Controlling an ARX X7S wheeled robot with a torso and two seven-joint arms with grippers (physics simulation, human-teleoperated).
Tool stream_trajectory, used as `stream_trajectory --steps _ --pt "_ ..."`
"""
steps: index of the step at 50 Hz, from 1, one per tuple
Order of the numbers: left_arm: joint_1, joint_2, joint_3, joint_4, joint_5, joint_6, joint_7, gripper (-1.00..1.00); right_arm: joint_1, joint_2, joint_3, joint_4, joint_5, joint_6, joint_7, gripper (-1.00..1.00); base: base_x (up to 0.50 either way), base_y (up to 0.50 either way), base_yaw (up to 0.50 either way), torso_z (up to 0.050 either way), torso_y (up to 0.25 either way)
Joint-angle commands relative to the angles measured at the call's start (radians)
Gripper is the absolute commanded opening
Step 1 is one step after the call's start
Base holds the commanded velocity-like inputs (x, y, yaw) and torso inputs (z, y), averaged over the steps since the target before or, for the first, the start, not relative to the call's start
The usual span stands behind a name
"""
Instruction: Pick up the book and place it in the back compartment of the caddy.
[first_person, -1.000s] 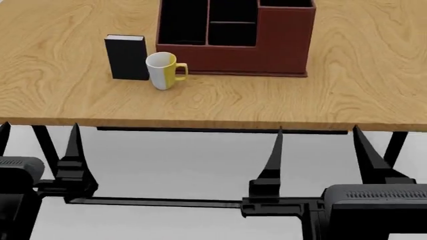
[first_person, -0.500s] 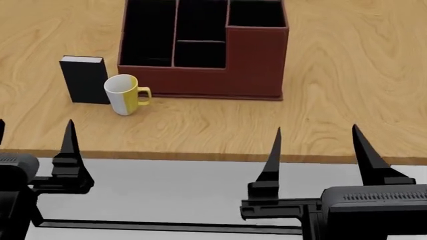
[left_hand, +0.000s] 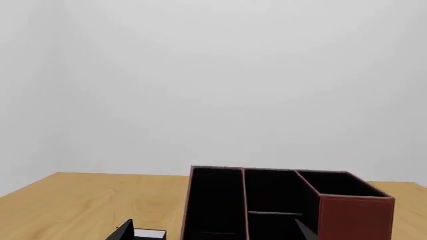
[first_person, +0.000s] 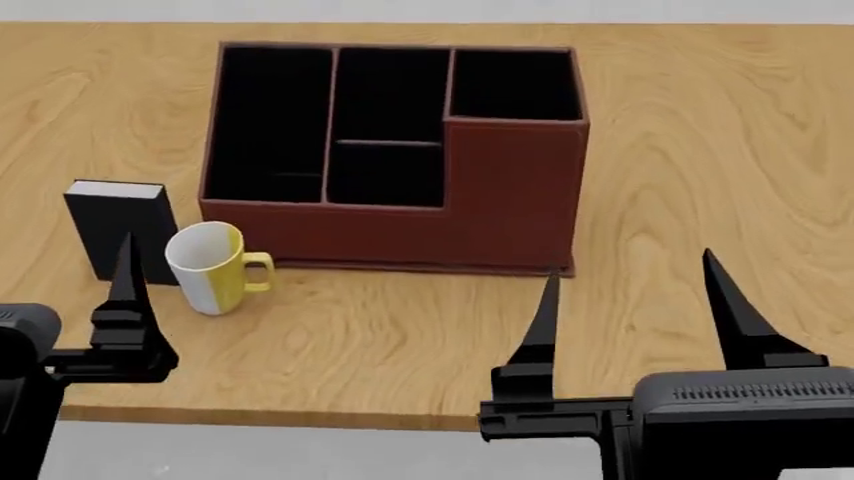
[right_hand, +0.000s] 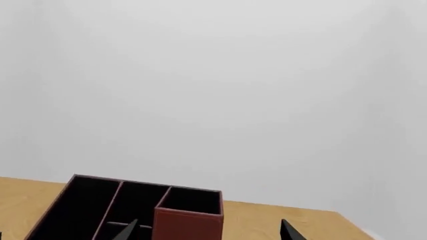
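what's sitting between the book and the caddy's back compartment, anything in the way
The mug stands just beside the book, between it and the caddy front wall. A lifted path to the back compartment also crosses the caddy's rim and the crossbar. Nothing visible blocks the left hand from the book.

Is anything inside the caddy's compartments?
The caddy shows only black lining in every section, including the back compartment. The floors near its front wall are hidden.
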Motion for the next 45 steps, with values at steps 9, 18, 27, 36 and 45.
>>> stream_trajectory --steps 9,18,27,36,45 --pt "-0.002 -0.009 -0.001 0.007 -0.018 0.0 -0.007 1.0 -0.001 0.007 -0.004 0.0 0.007 -0.009 0.005 1.0 0.5 0.0 0.0 0.0 0.001" --pt "-0.001 -0.012 -0.002 0.008 -0.026 0.001 -0.011 1.0 0.0 0.012 -0.008 -0.005 0.009 -0.005 0.009 1.0 0.5 0.0 0.0 0.0 0.001" --pt "0.0 -0.016 -0.004 0.016 -0.039 -0.003 -0.013 1.0 0.003 0.017 -0.02 -0.008 0.0 0.003 0.016 1.0 0.5 0.0 0.0 0.0 0.002" --pt "0.001 -0.021 -0.001 0.018 -0.041 -0.001 -0.017 1.0 0.002 0.014 -0.016 -0.004 0.007 -0.005 0.022 1.0 0.5 0.0 0.0 0.0 0.001" --pt "0.001 -0.025 0.005 0.02 -0.042 -0.002 -0.021 1.0 0.025 0.018 -0.029 -0.01 0.015 0.077 0.036 1.0 0.27 0.0 0.0 0.0 0.001"
